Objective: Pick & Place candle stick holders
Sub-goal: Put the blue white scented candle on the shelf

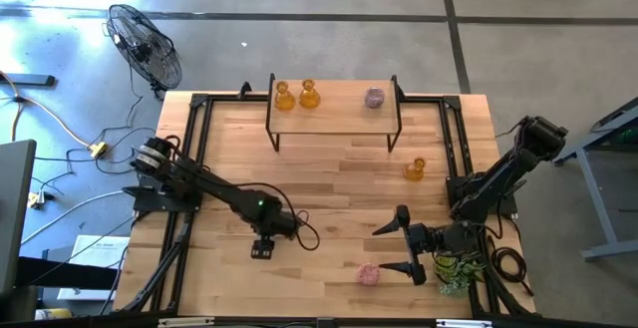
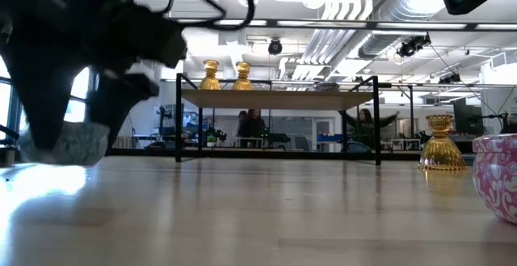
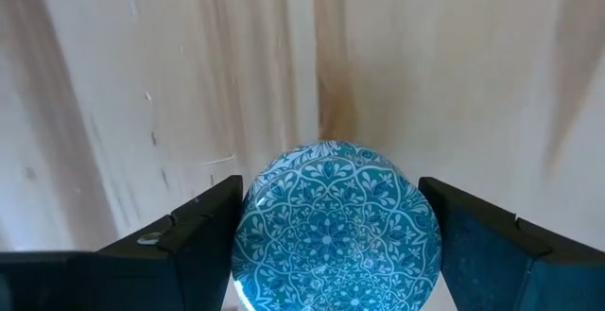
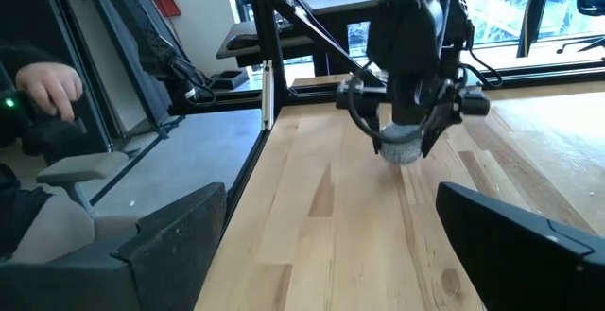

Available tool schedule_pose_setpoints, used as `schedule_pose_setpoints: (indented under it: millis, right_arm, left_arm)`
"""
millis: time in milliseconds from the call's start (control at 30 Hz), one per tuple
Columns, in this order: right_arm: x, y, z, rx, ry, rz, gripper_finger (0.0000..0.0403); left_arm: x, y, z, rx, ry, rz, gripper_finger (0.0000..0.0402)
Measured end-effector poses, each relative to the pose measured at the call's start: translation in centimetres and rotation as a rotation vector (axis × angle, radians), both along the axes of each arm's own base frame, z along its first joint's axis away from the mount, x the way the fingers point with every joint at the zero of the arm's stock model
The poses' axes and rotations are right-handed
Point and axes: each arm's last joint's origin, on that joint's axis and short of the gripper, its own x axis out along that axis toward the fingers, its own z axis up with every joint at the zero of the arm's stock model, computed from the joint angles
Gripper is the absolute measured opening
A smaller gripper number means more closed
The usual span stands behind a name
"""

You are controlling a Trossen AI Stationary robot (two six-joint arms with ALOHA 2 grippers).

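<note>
Down at the table's near middle, the left gripper (image 1: pixel 262 248) grasps the blue holder (image 3: pixel 333 224) between its fingers (image 3: pixel 180 245), just over the wood. Off to its right, the right gripper (image 1: pixel 396 248) hangs spread and empty, with the pink holder (image 1: pixel 369 273) on the table well below its tips.

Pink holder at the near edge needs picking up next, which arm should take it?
Right, probably. The right pincer is open and empty high above the table, its tips pointing nearly level. The left pincer is farther off and occupied: its fingers flank the pale blue holder.
</note>
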Motion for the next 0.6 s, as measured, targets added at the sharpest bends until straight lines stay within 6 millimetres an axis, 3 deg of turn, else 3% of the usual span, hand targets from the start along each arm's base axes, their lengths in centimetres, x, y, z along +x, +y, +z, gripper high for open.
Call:
schedule_pose_setpoints:
  millis: [300,600]
  right_arm:
    - [0.0,0.0,0.3,0.025,-0.023,0.001,0.0378]
    - [-0.7,1.0,2.5,-0.037,-0.238,0.148,0.0378]
  left_arm:
    - [1.2,-0.2,6.1,0.092,0.000,-0.047,0.0283]
    - [2.3,1.4,16.0,0.181,-0.162,-0.059,0.0283]
